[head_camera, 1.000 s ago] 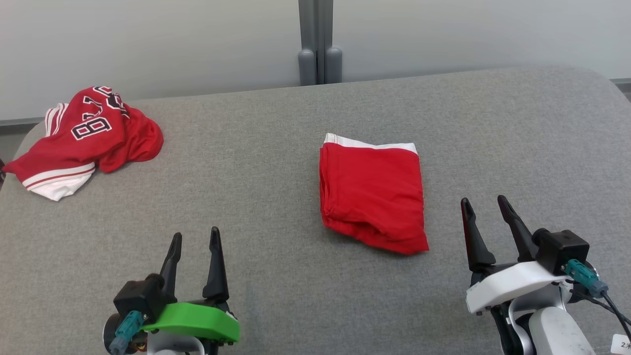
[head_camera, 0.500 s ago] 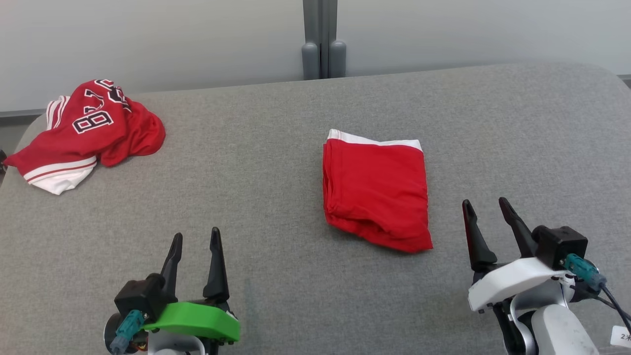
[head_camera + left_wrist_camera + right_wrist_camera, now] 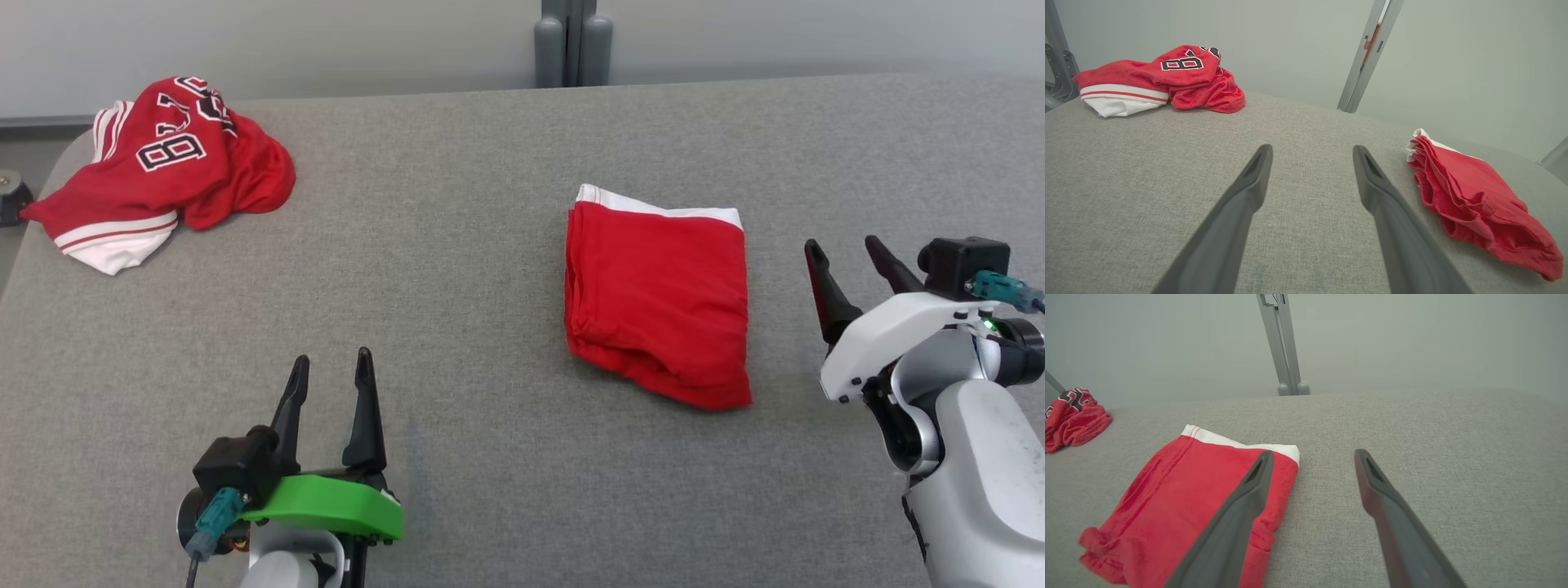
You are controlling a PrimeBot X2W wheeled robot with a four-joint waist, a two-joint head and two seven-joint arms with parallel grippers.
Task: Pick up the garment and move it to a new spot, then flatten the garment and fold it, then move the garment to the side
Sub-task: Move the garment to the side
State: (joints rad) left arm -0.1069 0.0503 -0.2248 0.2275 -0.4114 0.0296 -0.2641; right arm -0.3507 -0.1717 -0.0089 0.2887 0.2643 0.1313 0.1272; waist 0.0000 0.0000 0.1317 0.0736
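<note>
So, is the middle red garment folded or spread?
Folded: the garment lies as a compact rectangle, stacked layer edges showing along one side in the left wrist view.

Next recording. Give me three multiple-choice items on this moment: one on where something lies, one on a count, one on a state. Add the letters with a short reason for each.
1. Where on the grey table does the crumpled red jersey lie?
A. far left corner
B. far right corner
C. near edge, centre

2. How many red garments lie on the table?
A. one
B. two
C. three

3. What state is the folded red garment in?
A. gripped and lifted off the table
B. lying folded, untouched
C. spread out flat in a single layer

Answers:
1 A: the head view shows it at the upper left, by the table's rounded corner.
2 B: there is only the jersey and the folded garment.
3 B: it rests on the table in layers, and the left end effector and right end effector both stand open and apart from it.
</note>
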